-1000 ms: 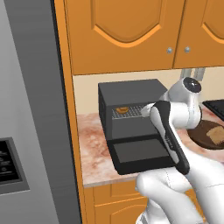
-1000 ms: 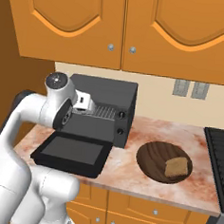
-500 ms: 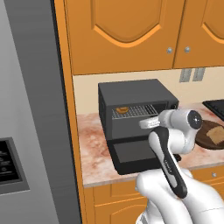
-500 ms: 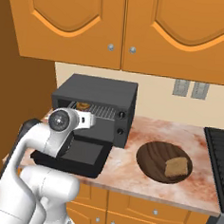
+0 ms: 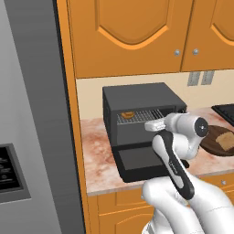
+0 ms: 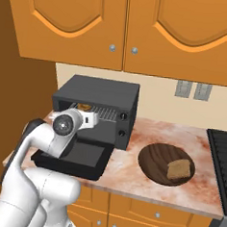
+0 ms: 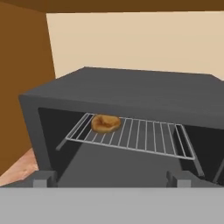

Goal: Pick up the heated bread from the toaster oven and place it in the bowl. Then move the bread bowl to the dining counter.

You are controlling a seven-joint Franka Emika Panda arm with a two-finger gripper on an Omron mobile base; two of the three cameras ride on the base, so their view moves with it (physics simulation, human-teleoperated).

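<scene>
1. The oven (image 5: 144,121) is standing on the worktop (image 6: 196,187) with its door (image 6: 78,158) dropped flat, leaving the cavity open to a straight approach from the front.
2. The bun (image 7: 105,124) is lying on the wire rack (image 7: 131,135), toward its left rear corner in the hand view; this is the item to be lifted first.
3. The gripper (image 5: 154,124) is pointing level into the oven mouth, above the door and in front of the rack, apart from the bun. The level pose probably suits the low opening, since the roof leaves no room for a reach from above.
4. The fingers (image 7: 43,178) are showing as two tips well apart with nothing between them, so they are spread and empty, ready to straddle the bun.
5. The bowl (image 6: 167,164) is resting just right of the oven, near enough for a short transfer. A tan slice (image 6: 180,169) is lying in it.
</scene>
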